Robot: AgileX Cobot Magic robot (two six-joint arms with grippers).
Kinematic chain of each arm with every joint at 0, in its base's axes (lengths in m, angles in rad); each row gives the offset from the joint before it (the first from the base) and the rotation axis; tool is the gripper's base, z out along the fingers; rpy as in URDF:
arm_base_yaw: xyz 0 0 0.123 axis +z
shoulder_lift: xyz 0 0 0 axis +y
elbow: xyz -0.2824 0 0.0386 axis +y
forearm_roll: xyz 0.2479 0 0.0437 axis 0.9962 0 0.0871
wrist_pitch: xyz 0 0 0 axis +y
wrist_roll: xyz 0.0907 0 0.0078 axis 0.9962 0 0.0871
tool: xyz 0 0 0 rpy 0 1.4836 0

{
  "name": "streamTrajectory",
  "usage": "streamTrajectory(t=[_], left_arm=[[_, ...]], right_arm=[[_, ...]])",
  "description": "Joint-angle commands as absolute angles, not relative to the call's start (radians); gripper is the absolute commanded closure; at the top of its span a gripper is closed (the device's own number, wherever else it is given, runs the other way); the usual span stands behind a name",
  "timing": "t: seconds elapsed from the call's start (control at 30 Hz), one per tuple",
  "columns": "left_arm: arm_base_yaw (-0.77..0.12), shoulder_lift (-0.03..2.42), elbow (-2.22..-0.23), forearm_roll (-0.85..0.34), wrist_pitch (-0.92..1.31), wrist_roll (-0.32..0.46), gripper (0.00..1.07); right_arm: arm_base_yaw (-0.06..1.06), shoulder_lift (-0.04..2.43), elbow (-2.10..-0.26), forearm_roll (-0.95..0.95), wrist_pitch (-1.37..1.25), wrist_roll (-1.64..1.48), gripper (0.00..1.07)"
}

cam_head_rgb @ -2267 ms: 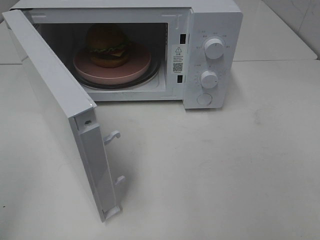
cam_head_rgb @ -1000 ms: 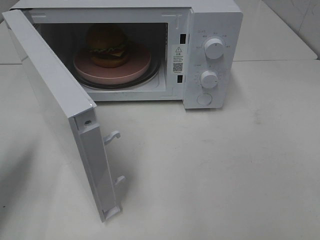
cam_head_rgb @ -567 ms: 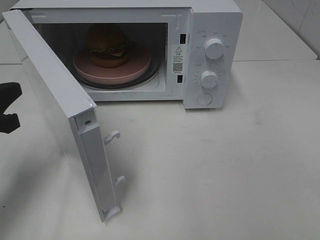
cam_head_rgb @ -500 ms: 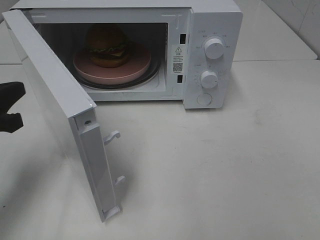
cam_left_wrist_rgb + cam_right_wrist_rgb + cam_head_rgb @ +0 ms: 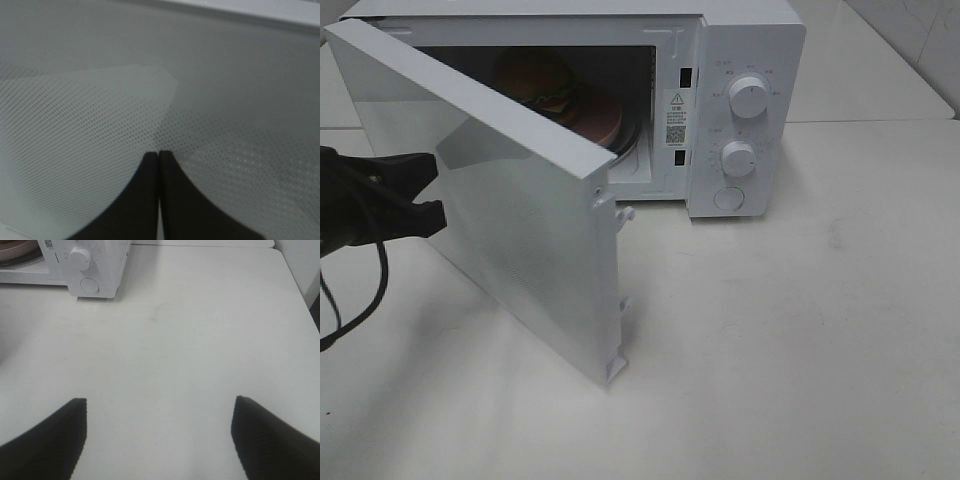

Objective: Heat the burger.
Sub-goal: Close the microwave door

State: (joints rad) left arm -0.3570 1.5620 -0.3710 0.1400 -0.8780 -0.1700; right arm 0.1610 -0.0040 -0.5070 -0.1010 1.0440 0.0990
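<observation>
The burger [image 5: 533, 80] sits on a pink plate [image 5: 605, 122] inside the white microwave [image 5: 755, 40], half hidden behind the door [image 5: 520, 215]. That door stands partly swung in. My left gripper [image 5: 438, 190] is at the left of the exterior view, against the door's outer face. The left wrist view shows the left gripper [image 5: 159, 153] shut with nothing in it, its tips pressed on the dotted door glass [image 5: 100, 110]. My right gripper [image 5: 157, 402] hangs open over bare table, well in front of the microwave [image 5: 92, 265], and is outside the exterior view.
Two knobs [image 5: 748, 97] and a round button [image 5: 729, 198] sit on the microwave's right panel. The white table [image 5: 800, 330] stretches in front and to the right. A black cable [image 5: 360, 300] trails from the left arm.
The door has swung from wide open to about halfway shut, now covering much of the burger and plate. My left gripper has come further in from the left edge with it.
</observation>
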Motion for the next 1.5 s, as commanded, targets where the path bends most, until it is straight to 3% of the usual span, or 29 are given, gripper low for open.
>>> streamTrajectory(t=[0.03, 0.1, 0.2, 0.23, 0.4, 0.47, 0.67, 0.77, 0.83, 0.87, 0.93, 1.03, 1.2, 1.5], left_arm=[[-0.411, 1.575, -0.399, 0.038, -0.879, -0.121, 1.07], [-0.508, 1.612, -0.448, -0.134, -0.866, -0.020, 1.07], [-0.527, 1.620, -0.464, -0.171, -0.861, 0.000, 1.07], [-0.573, 1.643, -0.492, -0.261, -0.857, 0.058, 1.07], [-0.648, 1.688, -0.556, -0.419, -0.857, 0.166, 1.07], [-0.704, 1.738, -0.632, -0.548, -0.854, 0.240, 1.07], [-0.763, 1.805, -0.752, -0.678, -0.852, 0.351, 1.07], [-0.771, 1.816, -0.773, -0.702, -0.851, 0.371, 1.07], [-0.794, 1.860, -0.853, -0.808, -0.849, 0.490, 1.07], [-0.794, 1.860, -0.853, -0.808, -0.849, 0.490, 1.07], [-0.797, 1.889, -0.917, -0.879, -0.837, 0.563, 1.07], [-0.797, 1.897, -0.942, -0.898, -0.828, 0.578, 1.07], [-0.795, 1.959, -1.084, -1.022, -0.804, 0.711, 1.07], [-0.793, 2.015, -1.200, -1.082, -0.803, 0.786, 1.07]], right_arm=[[0.153, -0.031, -0.504, -0.099, 1.036, 0.096, 0.31], [0.153, -0.031, -0.504, -0.099, 1.036, 0.096, 0.31], [0.153, -0.031, -0.504, -0.099, 1.036, 0.096, 0.31], [0.153, -0.031, -0.504, -0.099, 1.036, 0.096, 0.31], [0.153, -0.031, -0.504, -0.099, 1.036, 0.096, 0.31], [0.153, -0.031, -0.504, -0.099, 1.036, 0.096, 0.31], [0.153, -0.031, -0.504, -0.099, 1.036, 0.096, 0.31], [0.153, -0.031, -0.504, -0.099, 1.036, 0.096, 0.31], [0.153, -0.031, -0.504, -0.099, 1.036, 0.096, 0.31], [0.153, -0.031, -0.504, -0.099, 1.036, 0.096, 0.31], [0.153, -0.031, -0.504, -0.099, 1.036, 0.096, 0.31], [0.153, -0.031, -0.504, -0.099, 1.036, 0.096, 0.31], [0.153, -0.031, -0.504, -0.099, 1.036, 0.096, 0.31], [0.153, -0.031, -0.504, -0.099, 1.036, 0.096, 0.31]])
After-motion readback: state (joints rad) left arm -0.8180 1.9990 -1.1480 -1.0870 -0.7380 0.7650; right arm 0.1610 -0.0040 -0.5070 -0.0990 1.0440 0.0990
